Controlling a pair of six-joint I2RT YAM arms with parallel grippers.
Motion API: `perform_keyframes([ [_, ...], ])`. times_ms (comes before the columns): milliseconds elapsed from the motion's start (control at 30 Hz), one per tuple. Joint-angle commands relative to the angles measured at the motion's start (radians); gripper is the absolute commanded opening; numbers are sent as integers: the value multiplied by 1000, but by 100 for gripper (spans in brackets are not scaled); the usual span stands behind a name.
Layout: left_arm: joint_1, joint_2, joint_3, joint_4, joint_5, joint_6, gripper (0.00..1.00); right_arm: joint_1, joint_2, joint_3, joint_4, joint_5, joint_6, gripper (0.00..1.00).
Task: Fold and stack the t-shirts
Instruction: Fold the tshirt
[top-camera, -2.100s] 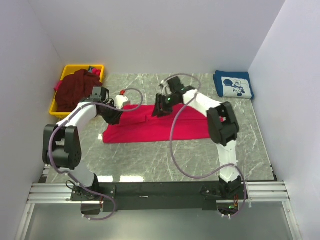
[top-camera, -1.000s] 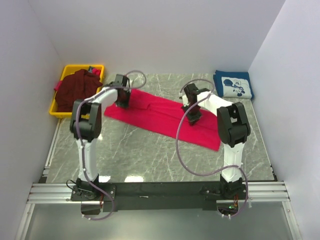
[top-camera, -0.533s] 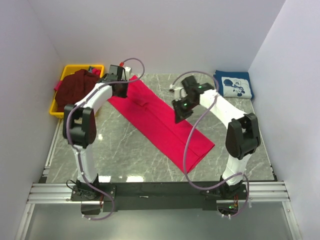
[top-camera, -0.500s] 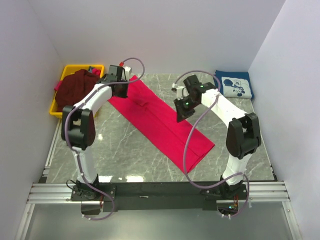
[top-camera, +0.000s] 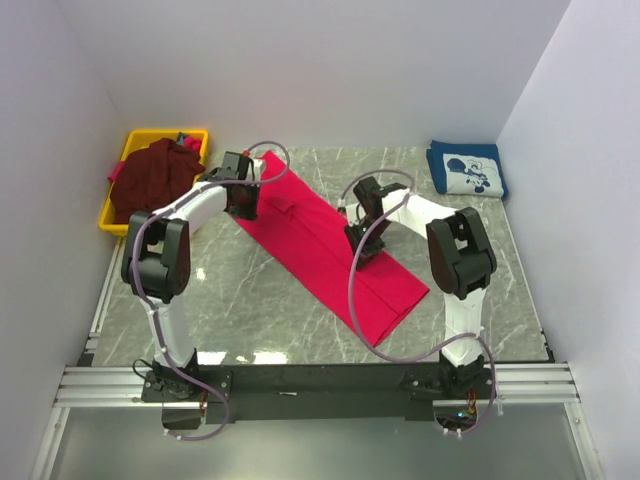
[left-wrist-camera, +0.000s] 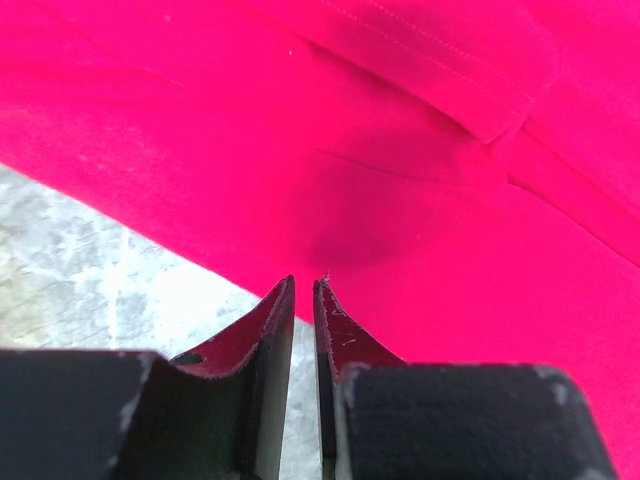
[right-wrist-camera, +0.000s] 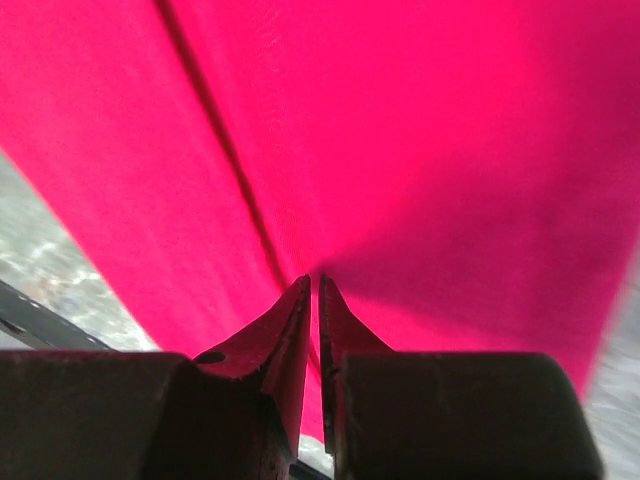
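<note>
**Item 1, crimson t-shirt** (top-camera: 320, 240): folded to a long band, flat on the marble table (top-camera: 250, 300)
- Long axis in the top view: between 10 and 11 o'clock at the far end, between 4 and 5 o'clock at the near end
- A hemmed sleeve flap (left-wrist-camera: 430, 70) lies across the far part
- Which end is the collar cannot be told

**Item 2, left gripper** (top-camera: 243, 200): at the far end of the band, on its 9 o'clock long edge
- The cloth spreads from it toward 3 o'clock
- Wrist view: jaws a thin slit apart, pale marble showing through the slit
- Tips at the cloth's border, nothing seen between them

**Item 3, right gripper** (top-camera: 362, 248): about mid-length of the band, near its 3 o'clock long edge
- Red cloth lies beneath it and out toward 9 o'clock
- Wrist view: jaws almost together, tips down on the fabric
- A dark crease and shading run in toward the tips
- Whether cloth is nipped cannot be told

**Item 4, navy t-shirt** (top-camera: 467, 170): folded, white print up, at 2 o'clock on the table, well apart from both arms

**Item 5, maroon t-shirt** (top-camera: 150, 180): heaped in the yellow bin (top-camera: 165, 132) at 10 o'clock
</note>
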Motion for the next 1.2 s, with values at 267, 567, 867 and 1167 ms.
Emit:
perform_keyframes([
  [267,1,99,100,0,8,-29,20,261,47,-133,-33,-181,20,15],
  [567,-11,286,271,-30,256,-19,20,229,-162,-72,-23,-669,-20,23],
  [867,-88,399,545,3,377,-39,25,-50,-280,-104,307,-494,268,24],
  [1167,-39,105,329,135,362,-13,52,-67,-73,126,390,-256,333,25],
])
